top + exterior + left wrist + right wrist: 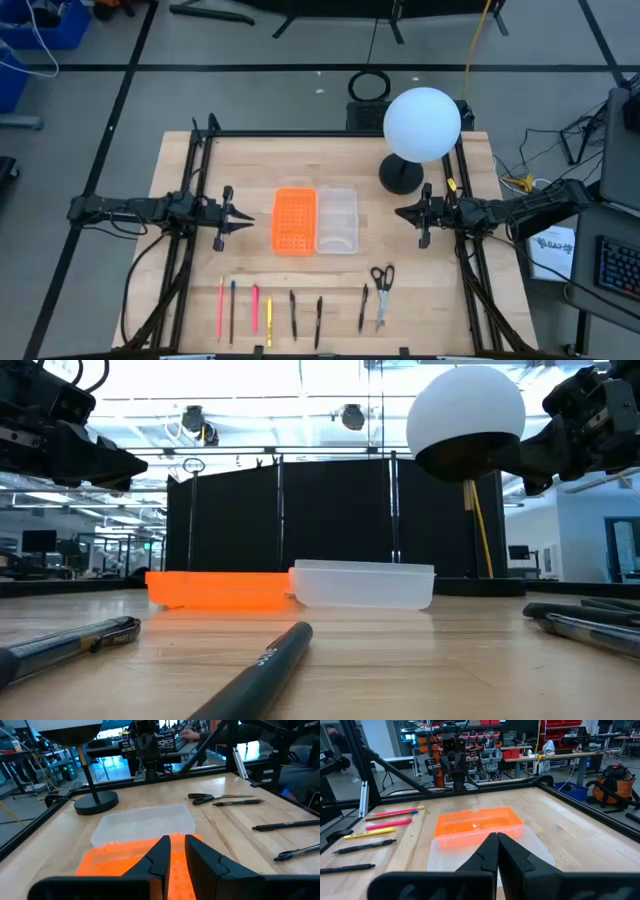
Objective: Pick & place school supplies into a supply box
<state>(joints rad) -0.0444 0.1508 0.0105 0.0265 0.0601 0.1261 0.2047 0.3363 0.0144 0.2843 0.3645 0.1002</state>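
Note:
The clear supply box [338, 220] lies flat mid-table, with an orange perforated tray [295, 221] against its left side. Several pens and pencils, pink [221, 308], yellow [269, 322] and black [293, 314], lie in a row along the near edge. The black-handled scissors [382, 282] lie at the right end of that row. My left gripper [245, 215] hovers left of the orange tray, its fingers a narrow gap apart [177, 840]. My right gripper [402, 213] hovers right of the box, shut [497, 836]. Both grippers are empty.
A lamp with a white globe [422, 123] and a round black base [400, 175] stands at the far right, close to my right gripper. Black frame rails [190, 180] run along the table's left and right sides. Bare wood lies between the trays and the pen row.

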